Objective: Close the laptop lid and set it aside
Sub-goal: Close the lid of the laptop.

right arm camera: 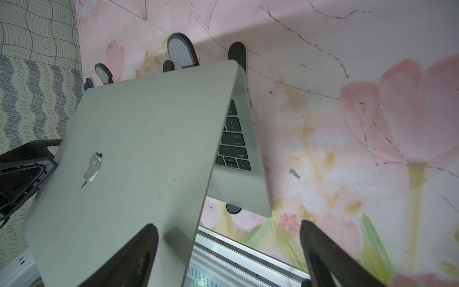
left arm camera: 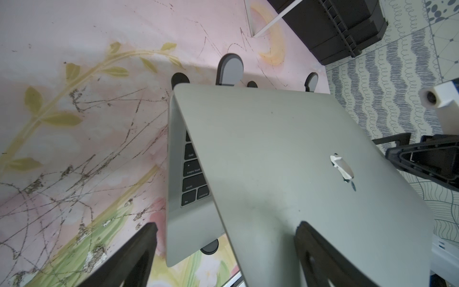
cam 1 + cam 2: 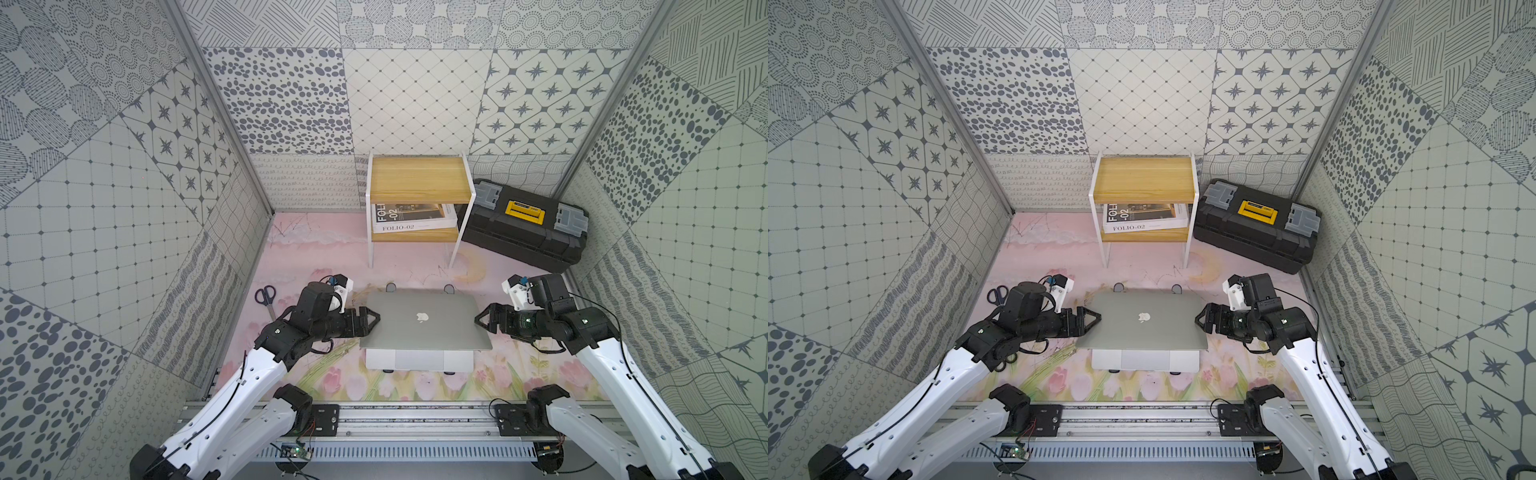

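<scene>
Going left to right: scissors (image 3: pixel 266 296) lie on the floral mat (image 3: pixel 316 249) out at the left, clear of everything. Next is the left gripper (image 3: pixel 373 319). It's spread wide and gripping nothing, parked at the left edge of the laptop lid (image 3: pixel 424 328). Going by the left wrist view, one finger is over the silver top and the other is off over the mat.

The laptop (image 3: pixel 419 359) sits mid-mat on a dark grey stand (image 2: pixel 229 69), between both arms. The lid is only partway down, and there's a wedge of gap with keys showing on both sides. The right gripper (image 3: pixel 482 319) mirrors the left one at the right edge, also released and holding nothing. A black toolbox (image 3: pixel 523 232) sits back right, beside the little wooden shelf (image 3: pixel 419 178).

What worries me: I can't tell if either finger actually touches the lid. If one arm presses harder than the other, the lid could twist on its hinge. The whole laptop could also skate on that stand, since bare aluminium on small pads looks slippery. Any finger that dips under the edge gets pinched when the lid drops. Once it's closed, a thin slick slab is easy to fumble on the lift, so setting it aside looks like the riskier half to me.
</scene>
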Controlling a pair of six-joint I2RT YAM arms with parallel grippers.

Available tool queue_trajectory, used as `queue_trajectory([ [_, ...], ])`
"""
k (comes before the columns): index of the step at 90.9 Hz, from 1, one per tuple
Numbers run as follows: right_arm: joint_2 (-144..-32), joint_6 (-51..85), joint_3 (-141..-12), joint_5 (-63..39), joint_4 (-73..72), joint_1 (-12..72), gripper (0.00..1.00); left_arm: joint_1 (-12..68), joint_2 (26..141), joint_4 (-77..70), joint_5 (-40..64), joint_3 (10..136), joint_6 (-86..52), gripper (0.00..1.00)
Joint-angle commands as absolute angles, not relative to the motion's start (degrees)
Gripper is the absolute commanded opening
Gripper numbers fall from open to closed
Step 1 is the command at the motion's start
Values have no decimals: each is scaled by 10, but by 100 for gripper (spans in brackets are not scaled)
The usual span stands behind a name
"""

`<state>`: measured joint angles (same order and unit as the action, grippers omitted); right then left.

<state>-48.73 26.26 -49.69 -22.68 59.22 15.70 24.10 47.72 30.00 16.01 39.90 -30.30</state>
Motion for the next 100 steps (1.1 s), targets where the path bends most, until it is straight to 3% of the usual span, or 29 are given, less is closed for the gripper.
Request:
queue_trajectory([
  [1, -477, 264, -492, -226, 562, 162, 93, 248, 483, 314, 172, 394, -297, 90],
  [45, -463, 330, -456, -153, 555, 281, 89, 251, 479, 284, 182, 352, -306, 90],
  [67, -504, 328, -458, -95, 544, 289, 89, 257, 485, 260, 170, 339, -319, 88],
  [100, -515, 327, -458, -101, 521, 290, 90, 261, 493, 272, 136, 353, -318, 88],
])
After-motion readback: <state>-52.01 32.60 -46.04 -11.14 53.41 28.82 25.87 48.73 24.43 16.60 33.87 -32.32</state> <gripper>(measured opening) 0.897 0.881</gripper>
